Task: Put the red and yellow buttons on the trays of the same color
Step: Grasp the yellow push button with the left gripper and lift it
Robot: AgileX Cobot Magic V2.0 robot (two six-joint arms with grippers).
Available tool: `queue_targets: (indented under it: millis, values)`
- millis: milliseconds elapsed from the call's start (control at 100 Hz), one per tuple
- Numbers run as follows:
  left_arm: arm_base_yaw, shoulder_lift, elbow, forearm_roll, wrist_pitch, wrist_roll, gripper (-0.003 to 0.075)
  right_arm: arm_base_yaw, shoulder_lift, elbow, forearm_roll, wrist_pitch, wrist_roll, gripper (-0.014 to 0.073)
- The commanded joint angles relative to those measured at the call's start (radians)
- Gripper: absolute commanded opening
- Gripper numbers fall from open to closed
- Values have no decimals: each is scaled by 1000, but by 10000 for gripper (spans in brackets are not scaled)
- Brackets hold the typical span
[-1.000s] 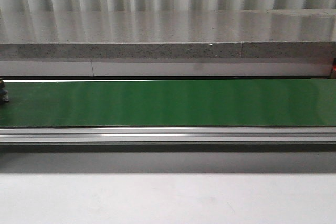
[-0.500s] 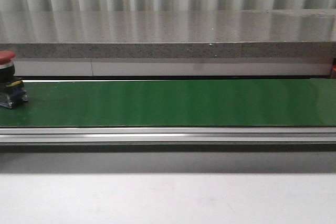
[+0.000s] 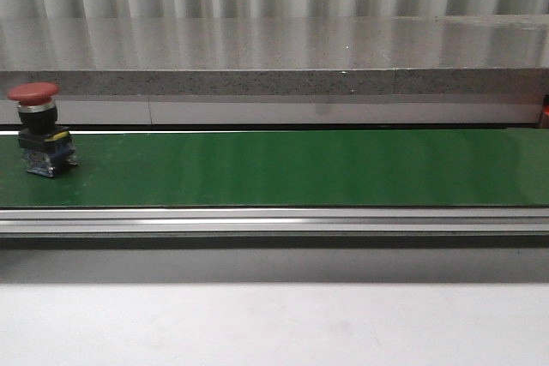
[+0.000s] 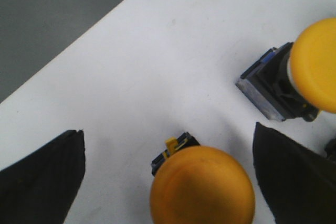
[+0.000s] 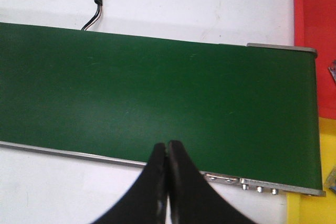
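Left gripper spread wide around a yellow mushroom-head button on the white table, second yellow button at two o'clock. Right gripper pressed together, empty, above the green conveyor belt. Red-capped button stood upright at the belt's nine-o'clock end.

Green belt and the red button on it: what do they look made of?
Green belt: looks like smooth PVC or rubber, semi-gloss; soft pale streaks of reflection run across it. Its front rail looks like brushed aluminium. Red button: cap looks like matte moulded plastic, on a black body with a blue block below, probably plastic too.
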Motion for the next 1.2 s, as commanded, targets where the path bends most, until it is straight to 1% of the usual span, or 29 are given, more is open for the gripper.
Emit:
queue_targets:
  millis: [0,50,100,170,220,240,290,310,340,390,630,750,880,960,1080,1190]
  values:
    - [2,-31,-29,-4,-53,-8,617,-1,-15,-24,4,-51,-8,-67]
    - [2,-31,-29,-4,-53,-8,600,-1,-15,-24,4,-51,-8,-67]
    - [2,-31,-29,-4,-53,-8,554,-1,-15,-24,4,-51,-8,-67]
    - [2,-31,-29,-4,-50,-8,447,-1,-15,-24,4,-51,-8,-67]
    - [2,-33,-29,-4,-41,-8,333,-1,-15,-24,4,-51,-8,-67]
    - [2,-35,-29,-4,-36,-8,302,-1,-15,-24,4,-51,-8,-67]
    - [2,-42,-29,-4,-23,-8,176,-1,-15,-24,4,-51,-8,-67]
    - [2,-47,-29,-5,-21,-8,145,-1,-15,-24,4,-51,-8,-67]
    - [2,-55,-29,-10,-14,-8,69,-1,-15,-24,4,-51,-8,-67]
    - [2,-72,-29,-15,-6,-8,-23,-1,-15,-24,4,-51,-8,-67]
    - [-3,-209,-29,-41,49,-8,-20,-1,-15,-24,4,-51,-8,-67]
    - [-52,-302,-29,-44,78,-8,-20,-1,-15,-24,4,-51,-8,-67]
    - [-161,-388,-29,-44,102,6,-20,-1,-15,-24,4,-51,-8,-67]
    - [-237,-428,-29,-44,115,39,-20,-1,-15,-24,4,-51,-8,-67]
    - [-361,-443,-29,-44,117,84,-20,-1,-15,-24,4,-51,-8,-67]
    - [-435,-428,-29,-25,117,91,-20,-1,-15,-24,4,-51,-8,-67]
